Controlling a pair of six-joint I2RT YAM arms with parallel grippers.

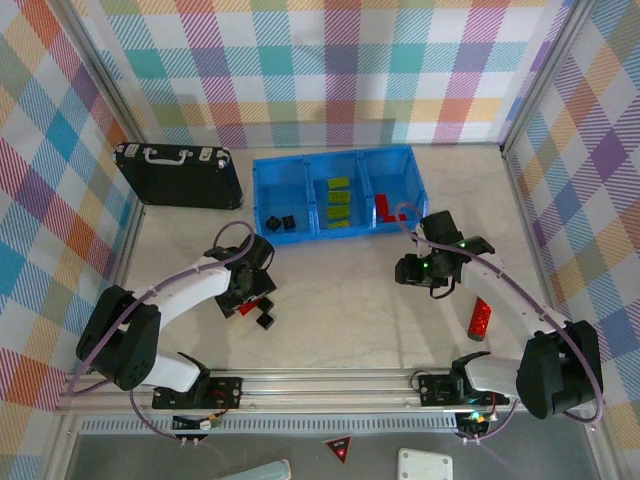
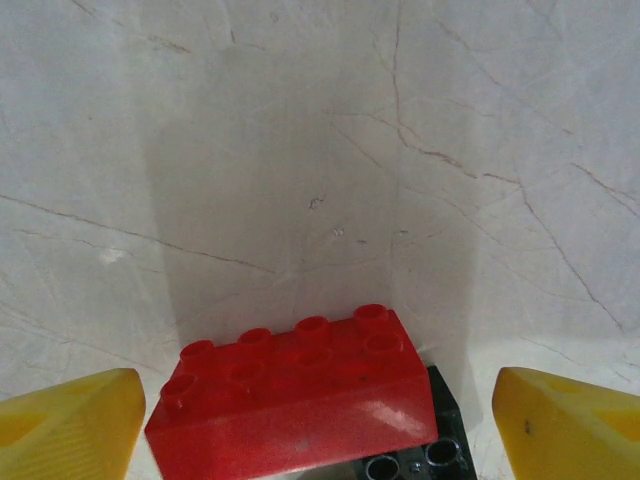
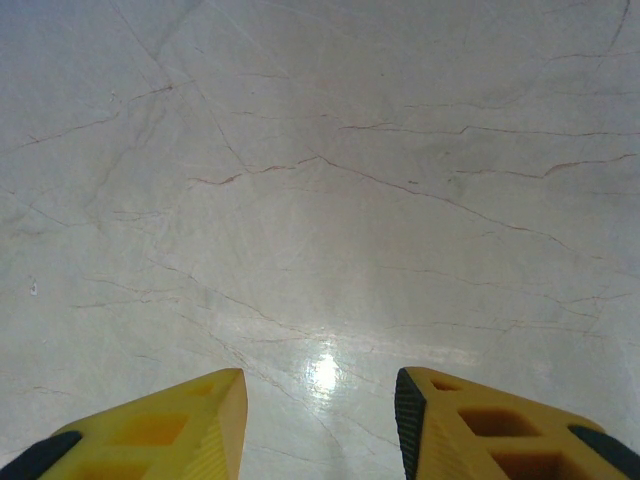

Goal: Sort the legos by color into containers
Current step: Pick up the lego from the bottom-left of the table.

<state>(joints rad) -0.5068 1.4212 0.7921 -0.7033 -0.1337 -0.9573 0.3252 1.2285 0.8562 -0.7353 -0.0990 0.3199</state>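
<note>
Left fingers (image 2: 70,420): spread wide, flanking a red studded plastic brick (image 2: 300,400) without gripping it. A black brick (image 2: 435,450) abuts it at 5 o'clock.

Right fingers (image 3: 170,425): partly open, empty, above the bare marbled tabletop (image 3: 320,200).

Blue three-compartment plastic bin (image 1: 330,158), at 12 o'clock: black cubes (image 1: 280,221) left, lime bricks (image 1: 339,200) middle, red bricks (image 1: 388,210) right.

A second loose red brick (image 1: 480,318) lies at 4 o'clock.

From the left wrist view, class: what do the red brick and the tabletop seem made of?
Red brick: probably moulded plastic, glossy; a bright glare patch and uniform round studs. Tabletop: pale marble or marble-look laminate, uncertain which; thin brown veins, slight sheen.
</note>
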